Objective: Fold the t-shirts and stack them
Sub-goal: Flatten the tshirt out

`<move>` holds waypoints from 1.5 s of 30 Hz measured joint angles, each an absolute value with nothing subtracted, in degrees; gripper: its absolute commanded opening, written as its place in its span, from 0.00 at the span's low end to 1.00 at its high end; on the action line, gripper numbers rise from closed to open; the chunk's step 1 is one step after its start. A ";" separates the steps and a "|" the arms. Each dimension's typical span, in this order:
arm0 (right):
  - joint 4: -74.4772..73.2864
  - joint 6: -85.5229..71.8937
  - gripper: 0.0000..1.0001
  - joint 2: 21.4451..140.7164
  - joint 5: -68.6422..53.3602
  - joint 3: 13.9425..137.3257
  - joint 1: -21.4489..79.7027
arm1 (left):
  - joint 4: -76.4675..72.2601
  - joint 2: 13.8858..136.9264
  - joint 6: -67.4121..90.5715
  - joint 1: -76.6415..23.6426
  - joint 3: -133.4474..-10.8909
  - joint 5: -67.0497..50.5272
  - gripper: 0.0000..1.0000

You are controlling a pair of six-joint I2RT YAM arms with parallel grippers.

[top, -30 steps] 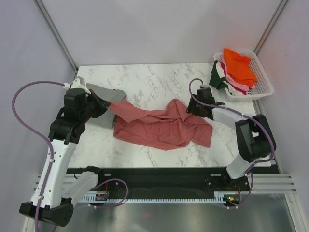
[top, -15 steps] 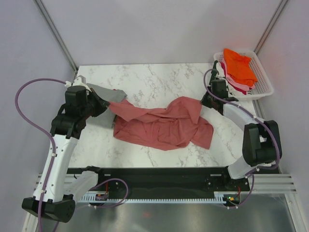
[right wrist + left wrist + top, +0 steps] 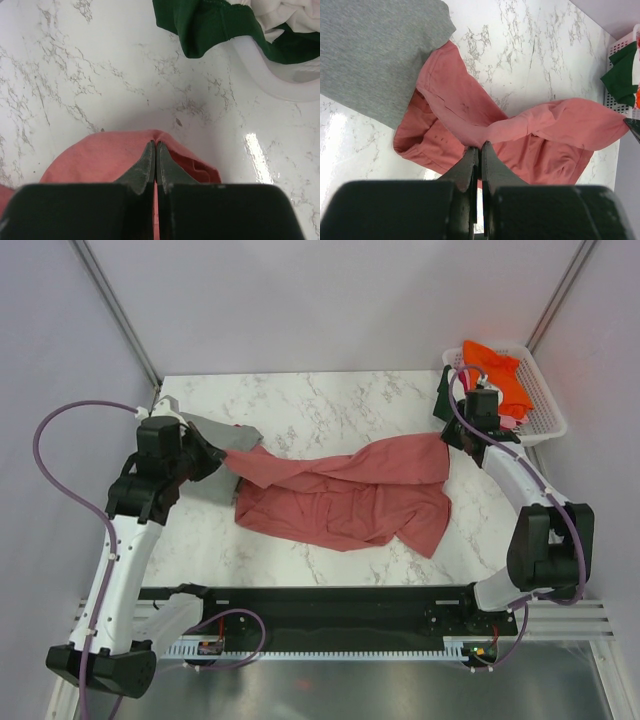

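A dusty salmon-pink t-shirt (image 3: 340, 495) lies crumpled across the middle of the marble table (image 3: 330, 400), drawn out into a band between the two arms. My left gripper (image 3: 228, 464) is shut on the shirt's left end (image 3: 470, 120), with cloth pinched at its tips (image 3: 480, 146). On the right, my right gripper (image 3: 447, 440) is shut on the other end (image 3: 100, 160), and the fabric bunches at its tips (image 3: 155, 144). A grey t-shirt (image 3: 215, 430) lies flat at the far left, partly under my left arm and overlapping the pink one (image 3: 370, 50).
A white slatted basket (image 3: 545, 410) stands at the back right with an orange tee (image 3: 495, 375), a white one (image 3: 280, 12) and a dark green one (image 3: 210, 22) spilling over its rim, just beyond my right gripper. The table's right edge is close by.
My right gripper shut on the pink shirt's right part and carried it right and back toward the basket, stretching the cloth out. The left gripper barely moved.
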State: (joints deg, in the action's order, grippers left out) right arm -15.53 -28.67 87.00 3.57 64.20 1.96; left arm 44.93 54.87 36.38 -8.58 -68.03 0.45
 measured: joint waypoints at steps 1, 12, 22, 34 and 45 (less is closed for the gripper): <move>-15.49 -28.67 0.01 87.33 3.36 64.29 1.78 | 44.93 55.05 36.34 -8.58 -68.03 0.45 0.02; -15.16 -30.74 0.57 100.90 1.28 70.54 1.08 | 43.33 66.81 36.36 -8.19 -69.23 1.21 0.02; -13.67 -29.61 0.59 86.91 1.08 56.77 0.95 | 42.61 70.00 36.34 -6.92 -71.24 -0.43 0.02; -13.08 -28.62 0.58 83.88 1.08 51.88 0.95 | 42.39 69.65 36.32 -6.07 -71.16 -2.68 0.02; -12.67 -28.69 0.49 88.62 1.83 51.88 0.95 | 41.78 69.58 36.32 -5.58 -70.85 -3.36 0.02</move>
